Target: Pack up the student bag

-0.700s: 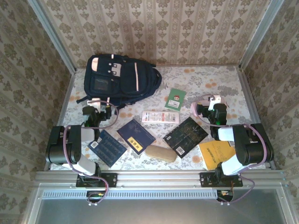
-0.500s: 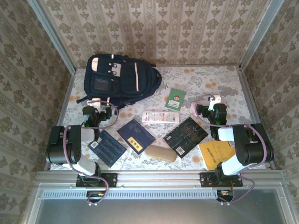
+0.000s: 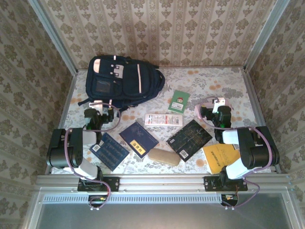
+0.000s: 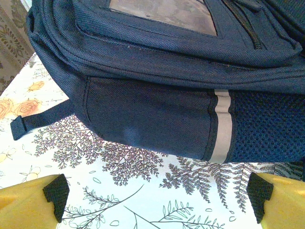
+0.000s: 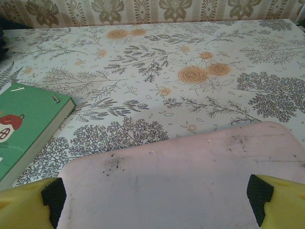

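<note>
The student bag [image 3: 123, 80], a big navy backpack with pale pink stripes, lies at the back left of the table. My left gripper [image 3: 97, 110] sits just in front of its near side. In the left wrist view the bag's side panel [image 4: 152, 119] is close ahead, and the left gripper [image 4: 157, 202] is open with only tablecloth between its fingers [image 4: 56, 194]. My right gripper [image 3: 214, 109] rests at the right of the table. The right gripper [image 5: 157, 198] is open over a flat pale pink thing [image 5: 190, 171] lying between its fingers [image 5: 259, 195].
In front of the bag lie a green booklet [image 3: 179, 101] [image 5: 24, 129], a white packet [image 3: 163, 119], a dark blue book [image 3: 138, 138], a navy patterned book [image 3: 110, 150], a black book [image 3: 189, 138], a beige case [image 3: 164, 156] and a yellow book [image 3: 220, 156]. Wallpapered walls enclose the table.
</note>
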Controlling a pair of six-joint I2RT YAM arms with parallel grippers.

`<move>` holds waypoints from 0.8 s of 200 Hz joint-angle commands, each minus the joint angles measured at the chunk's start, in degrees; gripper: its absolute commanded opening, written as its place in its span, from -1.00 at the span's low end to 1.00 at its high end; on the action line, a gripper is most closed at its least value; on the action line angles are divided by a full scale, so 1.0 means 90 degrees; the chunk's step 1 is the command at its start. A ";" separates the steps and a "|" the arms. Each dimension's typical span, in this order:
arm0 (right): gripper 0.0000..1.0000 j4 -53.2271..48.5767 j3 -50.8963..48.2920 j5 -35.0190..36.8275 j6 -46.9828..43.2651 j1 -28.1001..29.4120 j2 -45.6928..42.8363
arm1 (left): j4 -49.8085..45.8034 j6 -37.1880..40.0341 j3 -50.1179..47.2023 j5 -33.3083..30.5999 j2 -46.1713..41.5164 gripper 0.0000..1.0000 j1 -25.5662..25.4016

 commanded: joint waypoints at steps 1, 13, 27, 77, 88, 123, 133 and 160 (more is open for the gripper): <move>0.99 -0.0033 0.0142 -0.0099 -0.0088 -0.0023 0.0002 | 0.0075 0.0132 0.0134 0.0105 -0.0032 1.00 0.0021; 0.99 -0.0025 0.0142 -0.0092 -0.0079 -0.0023 0.0007 | 0.0088 0.0132 0.0134 0.0103 -0.0041 1.00 0.0015; 0.99 0.0006 0.0115 -0.0114 -0.0076 -0.0027 -0.0011 | 0.0130 0.0122 0.0105 0.0083 -0.0061 1.00 0.0016; 0.99 -0.2443 0.0845 0.0373 -0.0202 0.0319 -0.2072 | -0.1983 0.0114 0.0427 -0.0391 -0.2210 1.00 -0.0169; 0.99 -0.2584 0.0858 0.0380 -0.0077 0.0537 -0.2785 | -0.2624 -0.0012 0.0636 -0.0745 -0.2973 1.00 -0.0374; 0.99 -0.4244 0.1707 0.0432 0.0374 0.1836 -0.4167 | -0.4511 -0.0260 0.1592 -0.0451 -0.4534 1.00 -0.1585; 0.99 -0.4962 0.2107 0.0382 0.0323 0.2260 -0.4295 | -0.4894 -0.0429 0.1795 -0.0393 -0.4809 1.00 -0.2109; 0.99 -0.6896 0.3305 0.1850 0.0722 0.3244 -0.4431 | -0.6844 -0.0341 0.2981 -0.1714 -0.4719 1.00 -0.3886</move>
